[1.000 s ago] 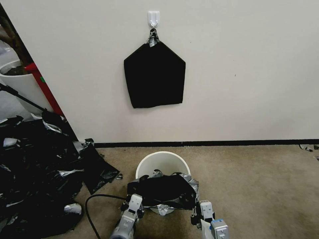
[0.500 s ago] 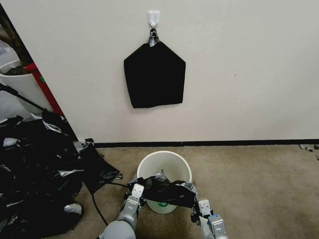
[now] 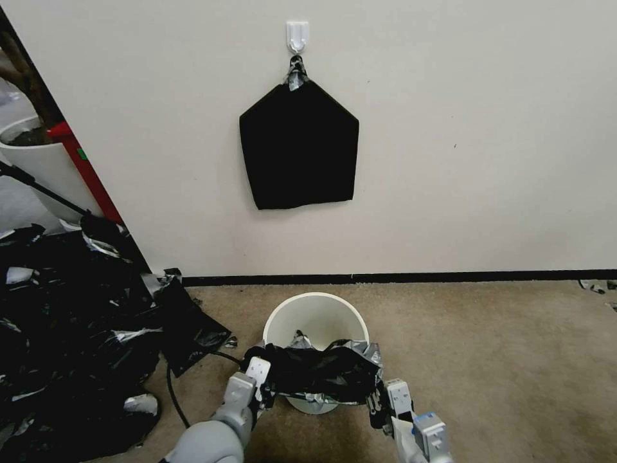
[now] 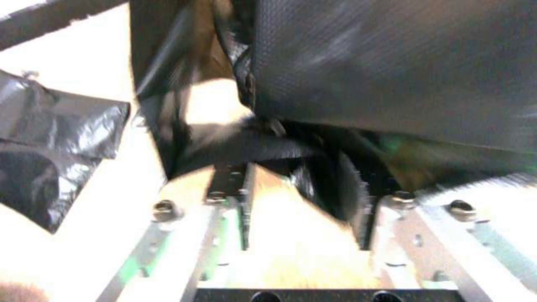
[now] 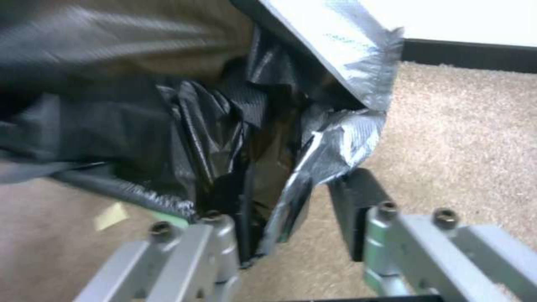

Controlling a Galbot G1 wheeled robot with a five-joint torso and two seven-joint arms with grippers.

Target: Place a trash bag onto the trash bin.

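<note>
Change: since half a second ago the left gripper (image 3: 259, 376) has moved a little higher, and the trash bag (image 3: 315, 376) now hangs lower over the near rim of the bin; the right gripper (image 3: 384, 404) has also moved a little higher.
Trash bag: black and wrinkly, stretched between both grippers, draped across the near edge of the trash bin (image 3: 316, 318); the bin's far part is still open and white inside.
Trash bin: stands on the beige carpet (image 3: 488, 360), near the wall.
Left gripper: at the left end of the bag, beside the rim; in the left wrist view its fingers (image 4: 352, 201) stand apart, with bag film (image 4: 392, 71) between and above them.
Right gripper: at the right end of the bag; in the right wrist view the jaws are spread, and the film (image 5: 224, 126) lies against one finger (image 5: 241, 235).
Around: a heap of black bags (image 3: 71, 334) on the left, a flat black pack (image 3: 299, 148) hanging on a wall hook (image 3: 297, 35).
</note>
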